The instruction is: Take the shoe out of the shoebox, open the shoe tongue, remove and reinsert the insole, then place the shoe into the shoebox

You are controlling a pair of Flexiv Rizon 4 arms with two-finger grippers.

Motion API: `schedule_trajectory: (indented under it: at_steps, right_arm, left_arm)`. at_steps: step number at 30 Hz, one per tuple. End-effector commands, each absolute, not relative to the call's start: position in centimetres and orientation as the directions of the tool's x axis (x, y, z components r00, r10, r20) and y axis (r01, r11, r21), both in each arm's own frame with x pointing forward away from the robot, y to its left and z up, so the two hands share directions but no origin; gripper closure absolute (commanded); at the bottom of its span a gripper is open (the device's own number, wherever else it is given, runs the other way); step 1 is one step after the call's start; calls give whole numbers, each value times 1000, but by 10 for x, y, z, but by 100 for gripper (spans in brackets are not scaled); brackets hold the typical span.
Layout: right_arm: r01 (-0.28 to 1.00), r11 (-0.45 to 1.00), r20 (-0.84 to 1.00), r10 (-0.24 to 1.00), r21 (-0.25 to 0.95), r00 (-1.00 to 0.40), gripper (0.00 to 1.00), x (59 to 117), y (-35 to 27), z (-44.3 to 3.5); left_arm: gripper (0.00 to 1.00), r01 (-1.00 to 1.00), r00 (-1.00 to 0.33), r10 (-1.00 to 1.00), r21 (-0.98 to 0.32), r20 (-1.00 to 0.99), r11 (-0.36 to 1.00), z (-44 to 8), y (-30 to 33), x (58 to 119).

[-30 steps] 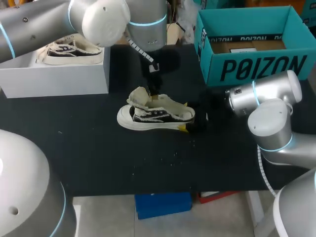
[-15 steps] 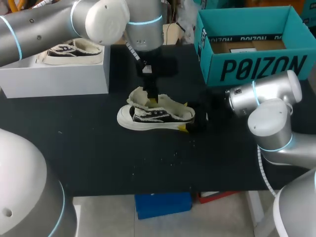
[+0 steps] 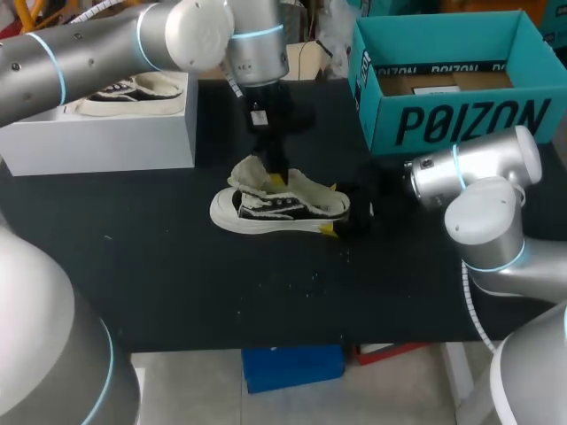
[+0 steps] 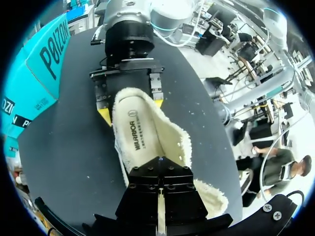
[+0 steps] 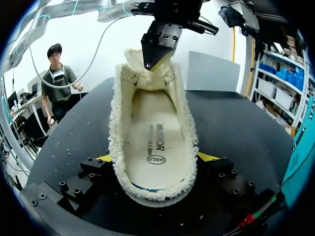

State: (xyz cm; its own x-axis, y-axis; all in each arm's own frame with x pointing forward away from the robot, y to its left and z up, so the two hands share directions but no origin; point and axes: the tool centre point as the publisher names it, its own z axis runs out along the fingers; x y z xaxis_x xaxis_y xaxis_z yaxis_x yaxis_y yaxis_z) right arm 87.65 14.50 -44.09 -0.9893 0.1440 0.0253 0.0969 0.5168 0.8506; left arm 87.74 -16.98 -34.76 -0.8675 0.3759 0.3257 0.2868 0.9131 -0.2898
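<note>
I see 1 shoe (image 3: 279,208) standing on its sole mid-table, toe toward my left. It is black-and-white canvas with a fleecy cream lining. Its tongue (image 3: 251,173) stands lifted at the toe end, and the cream insole (image 5: 155,142) lies flat inside. The teal shoebox (image 3: 461,119) sits open, far right, apart from the shoe.

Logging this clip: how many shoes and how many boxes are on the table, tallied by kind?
Shoes: 2 (black-and-white fleece-lined sneaker lying on the black table; matching sneaker inside the white rectangular shoebox)
Boxes: 2 (the white rectangular shoebox; teal cardboard box, open at the top)
Total: 4
</note>
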Motion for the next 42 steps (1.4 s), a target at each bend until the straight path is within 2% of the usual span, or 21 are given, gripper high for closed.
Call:
schedule_trajectory:
  at_steps: [1,42]
  right_arm:
    - [98,518,26,145,850,-989,100,877,145,-442]
    - [98,518,26,145,850,-989,100,877,145,-442]
  left_arm:
    - [100,264,-862,365,-301,353,916,-357,-173,881]
    - [100,192,-909,257,-218,328,957,-416,-196,846]
